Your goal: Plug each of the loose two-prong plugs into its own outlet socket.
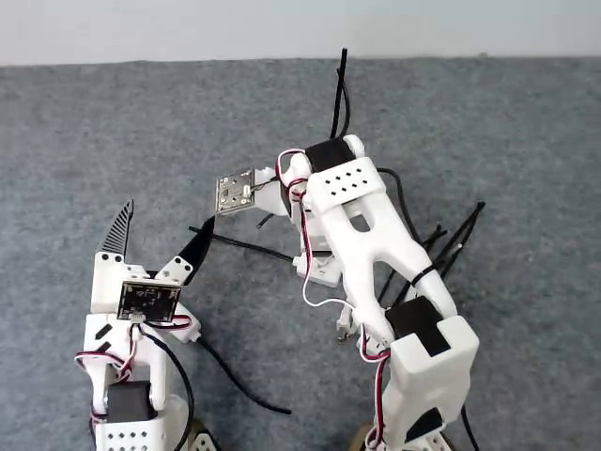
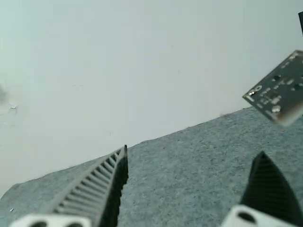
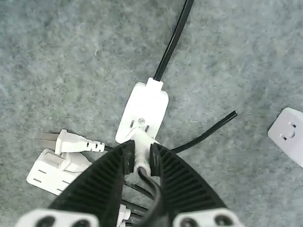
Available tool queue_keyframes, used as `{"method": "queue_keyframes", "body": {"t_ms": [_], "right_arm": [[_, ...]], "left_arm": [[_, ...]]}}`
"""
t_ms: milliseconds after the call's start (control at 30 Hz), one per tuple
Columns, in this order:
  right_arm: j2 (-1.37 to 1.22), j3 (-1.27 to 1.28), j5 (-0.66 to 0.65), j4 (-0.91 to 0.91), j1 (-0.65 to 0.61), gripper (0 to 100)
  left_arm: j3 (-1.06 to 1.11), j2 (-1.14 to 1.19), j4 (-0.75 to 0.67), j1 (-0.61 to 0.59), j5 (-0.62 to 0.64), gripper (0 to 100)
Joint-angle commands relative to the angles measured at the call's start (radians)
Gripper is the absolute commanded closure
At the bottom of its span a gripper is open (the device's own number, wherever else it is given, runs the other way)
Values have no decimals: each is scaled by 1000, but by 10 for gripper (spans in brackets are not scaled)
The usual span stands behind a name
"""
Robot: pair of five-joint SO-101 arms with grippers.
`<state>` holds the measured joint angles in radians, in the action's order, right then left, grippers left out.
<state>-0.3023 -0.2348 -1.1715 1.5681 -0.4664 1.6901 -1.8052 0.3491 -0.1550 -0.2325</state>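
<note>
Right wrist view: my right gripper (image 3: 141,152) is clamped on a white plug (image 3: 140,137), whose nose touches the face of a socket (image 3: 144,106) on the grey mat (image 3: 246,56). A loose plug (image 3: 71,141) lies against a second socket (image 3: 54,171) just beside it. My left gripper (image 1: 158,240) has its jaws wide apart, well away from both sockets.

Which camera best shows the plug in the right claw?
Right wrist view: the plug, pinched in the right claw, at a white socket. High view: the arm hides it. Left wrist view: carpet and wall.
</note>
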Motion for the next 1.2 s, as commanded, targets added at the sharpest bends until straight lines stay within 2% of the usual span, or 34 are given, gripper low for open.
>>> {"method": "queue_keyframes", "body": {"t_ms": [0, 467, 600, 1167], "right_arm": [[7, -51, 15, 25, 4, 990], [5, 18, -14, -18, -7, 990], [5, 18, -61, -16, -5, 990], [-41, 18, -63, -5, -38, 990]], "left_arm": [[-7, -8, -23, -2, 14, 622], [-7, -8, -23, -2, 12, 622], [-7, -8, -23, -2, 12, 622], [-7, -8, -23, -2, 12, 622]]}}
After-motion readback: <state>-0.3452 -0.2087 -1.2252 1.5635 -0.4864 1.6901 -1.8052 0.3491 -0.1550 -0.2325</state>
